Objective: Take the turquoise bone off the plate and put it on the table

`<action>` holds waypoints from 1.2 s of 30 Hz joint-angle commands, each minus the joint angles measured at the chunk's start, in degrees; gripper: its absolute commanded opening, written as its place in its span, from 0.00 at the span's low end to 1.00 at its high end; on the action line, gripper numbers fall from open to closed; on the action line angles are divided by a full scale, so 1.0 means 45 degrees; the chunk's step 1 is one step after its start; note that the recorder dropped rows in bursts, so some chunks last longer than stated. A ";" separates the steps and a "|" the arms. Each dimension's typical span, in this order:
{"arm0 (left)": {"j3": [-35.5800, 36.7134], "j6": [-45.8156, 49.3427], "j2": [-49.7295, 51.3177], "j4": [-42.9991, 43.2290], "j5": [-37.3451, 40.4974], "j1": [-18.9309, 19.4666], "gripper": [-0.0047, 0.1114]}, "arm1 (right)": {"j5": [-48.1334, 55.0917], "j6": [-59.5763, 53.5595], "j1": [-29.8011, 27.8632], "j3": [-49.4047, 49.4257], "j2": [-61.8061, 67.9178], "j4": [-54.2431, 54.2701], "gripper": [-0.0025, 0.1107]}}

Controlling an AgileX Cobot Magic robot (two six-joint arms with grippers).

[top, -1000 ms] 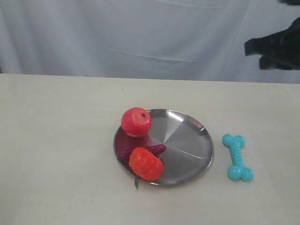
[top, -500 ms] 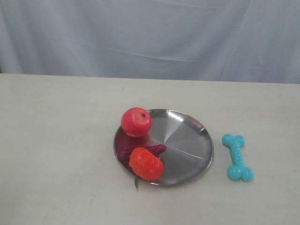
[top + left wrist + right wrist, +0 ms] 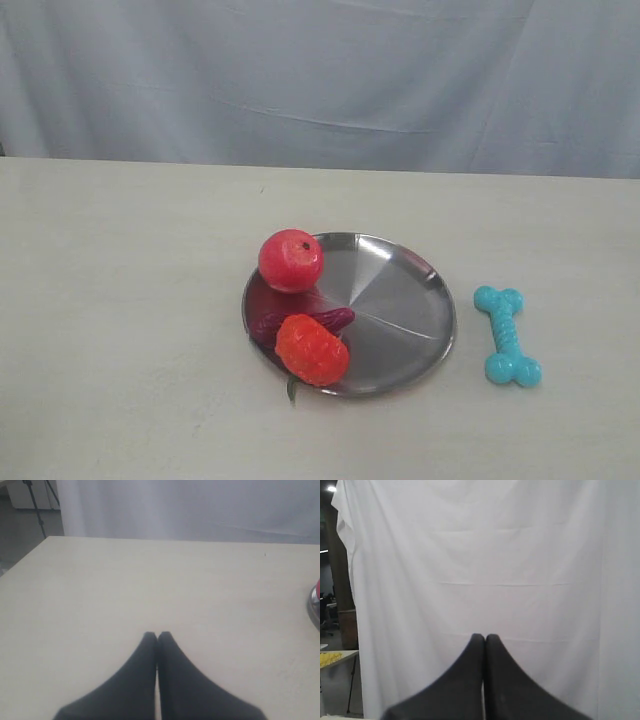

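Observation:
The turquoise bone (image 3: 506, 335) lies flat on the beige table (image 3: 120, 300), just right of the plate (image 3: 400, 300) and not touching it. Neither arm shows in the exterior view. In the left wrist view my left gripper (image 3: 157, 635) is shut with nothing in it, low over bare tabletop, and the plate's rim (image 3: 315, 605) peeks in at the frame's edge. In the right wrist view my right gripper (image 3: 482, 637) is shut and empty, facing the white curtain (image 3: 480, 555), away from the table.
On the plate sit a red apple-like toy (image 3: 290, 260), a red-orange knobbly toy (image 3: 312, 349) and a dark purple piece (image 3: 300, 322) between them. A white curtain (image 3: 320, 80) hangs behind the table's far edge.
One second ago a dark arm showed at the exterior view's top right; it has left the frame. The bone, plate and toys have not moved.

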 commanded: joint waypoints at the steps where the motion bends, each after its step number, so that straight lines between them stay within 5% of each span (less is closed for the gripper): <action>1: 0.0032 -0.0053 -0.0017 0.0004 -0.0068 0.0057 0.04 | -0.0060 0.0036 0.0017 0.0025 -0.0647 0.0022 0.02; 12: 0.0032 -0.0053 -0.0017 0.0004 -0.0068 0.0057 0.04 | 0.0049 -0.0232 -0.0686 0.0208 -0.1201 -0.0517 0.02; 22: 0.0032 -0.0053 -0.0017 0.0004 -0.0068 0.0057 0.04 | -0.4223 -0.0032 -0.1264 0.7915 -0.1410 -0.1801 0.02; 36: 0.0032 -0.0053 -0.0017 0.0004 -0.0068 0.0057 0.04 | -0.3579 -0.0260 -0.1264 0.9622 -0.1410 -0.1801 0.02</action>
